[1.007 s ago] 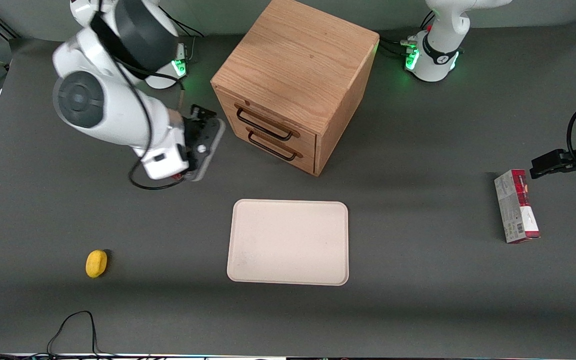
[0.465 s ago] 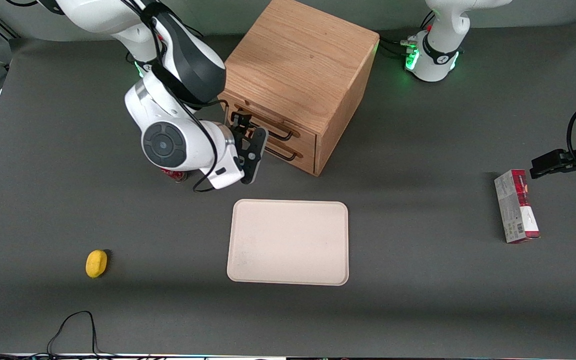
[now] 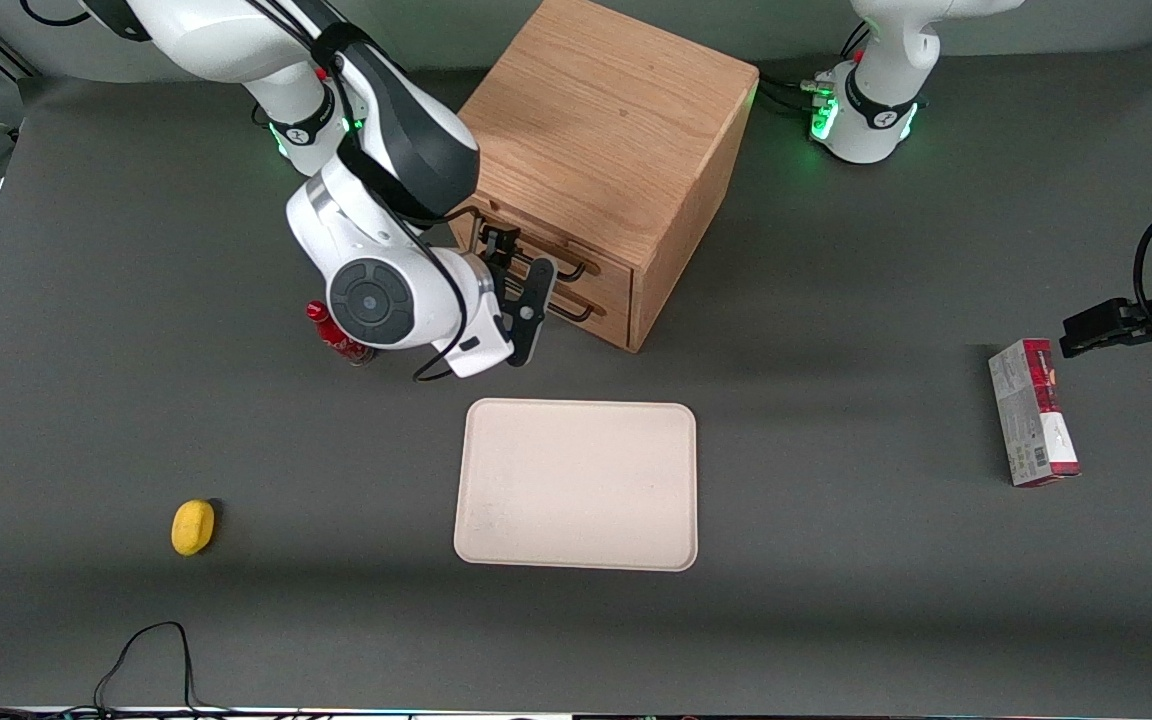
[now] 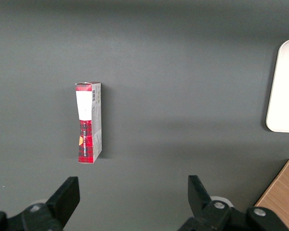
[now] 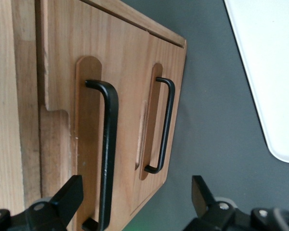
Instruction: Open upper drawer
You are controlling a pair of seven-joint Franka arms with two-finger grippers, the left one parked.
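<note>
The oak cabinet [image 3: 601, 120] stands at the table's back with its two drawer fronts turned toward the working arm. The upper drawer [image 5: 91, 43] sits flush and closed, and its long black bar handle [image 5: 109, 144] is close to the wrist camera. In the front view only the end of that handle [image 3: 576, 267] shows past the gripper. The lower drawer's handle [image 5: 166, 125] [image 3: 574, 312] lies under it. My right gripper [image 3: 519, 262] [image 5: 135, 197] is open and empty, just in front of the drawer fronts. One of its fingers [image 5: 70, 195] is beside the upper handle, not touching it.
A cream tray [image 3: 576, 485] [image 5: 269, 72] lies nearer the front camera than the cabinet. A red bottle [image 3: 336, 335] stands by the working arm's wrist. A yellow fruit [image 3: 193, 526] lies toward the working arm's end. A red and grey box [image 3: 1033, 412] [image 4: 88, 122] lies toward the parked arm's end.
My right arm has swung in toward the cabinet and the gripper has turned to face the drawer fronts. The red bottle, mostly hidden under the arm before, now shows.
</note>
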